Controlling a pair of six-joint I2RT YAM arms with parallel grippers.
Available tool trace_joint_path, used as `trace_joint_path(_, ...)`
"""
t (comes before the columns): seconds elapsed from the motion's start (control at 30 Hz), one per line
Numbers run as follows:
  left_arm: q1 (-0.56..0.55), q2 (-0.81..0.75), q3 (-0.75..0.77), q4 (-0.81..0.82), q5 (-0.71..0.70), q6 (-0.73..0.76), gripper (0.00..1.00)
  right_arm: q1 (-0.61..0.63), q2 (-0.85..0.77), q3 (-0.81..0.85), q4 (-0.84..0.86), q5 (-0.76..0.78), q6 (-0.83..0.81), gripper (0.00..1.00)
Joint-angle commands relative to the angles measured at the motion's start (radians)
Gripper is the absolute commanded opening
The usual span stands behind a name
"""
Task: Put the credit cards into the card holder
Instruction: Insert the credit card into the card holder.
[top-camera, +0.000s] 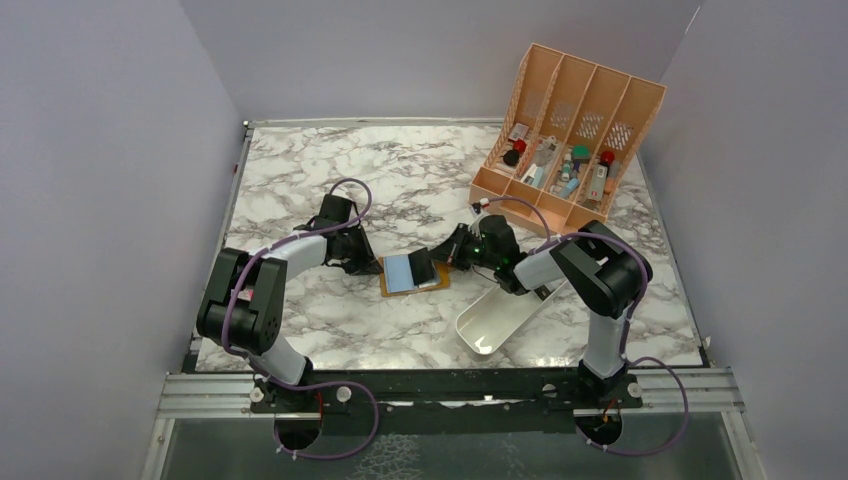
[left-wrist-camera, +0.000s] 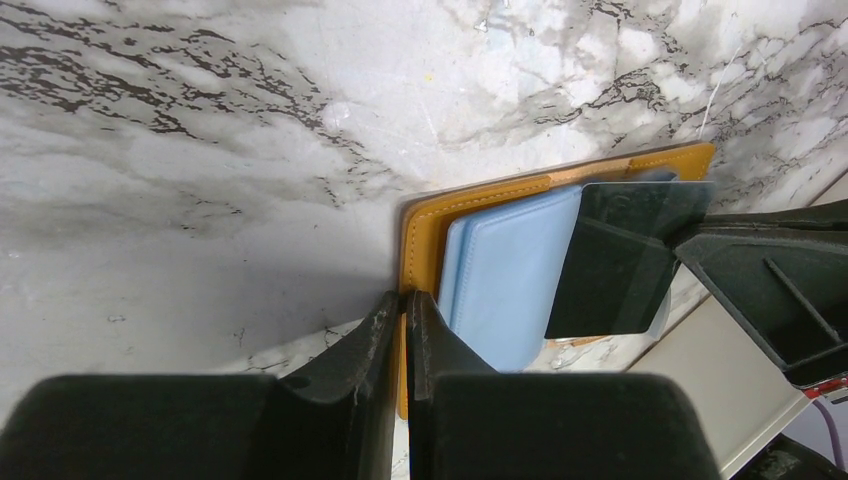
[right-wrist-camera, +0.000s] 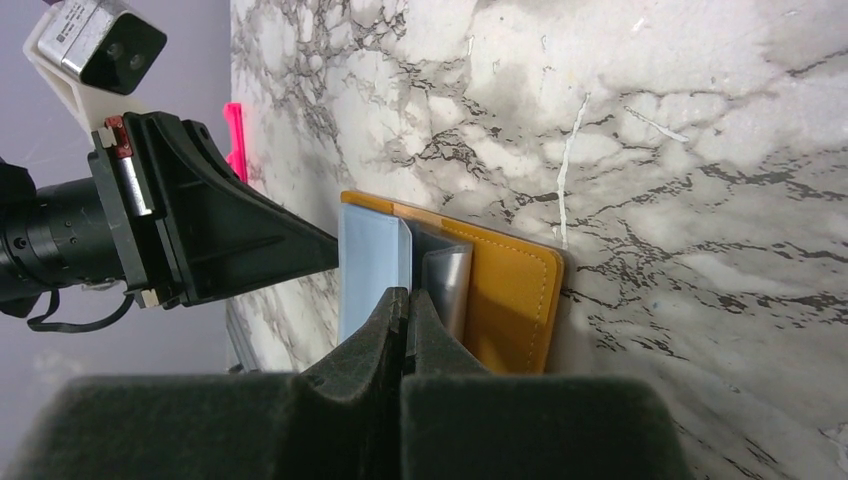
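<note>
**Both grippers engaged at the open card holder**

Left gripper (left-wrist-camera: 405, 300): the fingers are drawn together on the near edge of the card holder (left-wrist-camera: 425, 235). A sliver of mustard leather shows in the slit between them. The holder lies open and flat on the marble table (left-wrist-camera: 200, 150), running ahead of these fingertips and off to their right.

Right gripper (right-wrist-camera: 405, 298): the fingers are closed on one edge of a thin card, logged here as the held credit card (left-wrist-camera: 620, 260). It looks dark and glossy from the left wrist and pale grey from the right wrist. It reaches forward from the right fingertips over the holder's inner face. Whether its leading edge sits inside a pocket cannot be told.

A pale blue pocket panel (left-wrist-camera: 510, 280) lies on the holder's inner face, just ahead and right of the left fingertips. The held credit card overlaps its far end.

Overhead, the two grippers face each other across the holder, one at each side.

The white tray (top-camera: 495, 318) lies just on the robot's side of the right gripper, beneath that arm. The peach organiser (top-camera: 565, 130) stands close beyond the right gripper.
</note>
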Motion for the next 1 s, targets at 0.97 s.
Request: trace_joint_path(0.97, -0.02, -0.03, -0.083, 0.057, -0.018, -0.046, 0.11, 0.034, 0.011, -0.036, 0.011, 0.071, 0.053, 0.01)
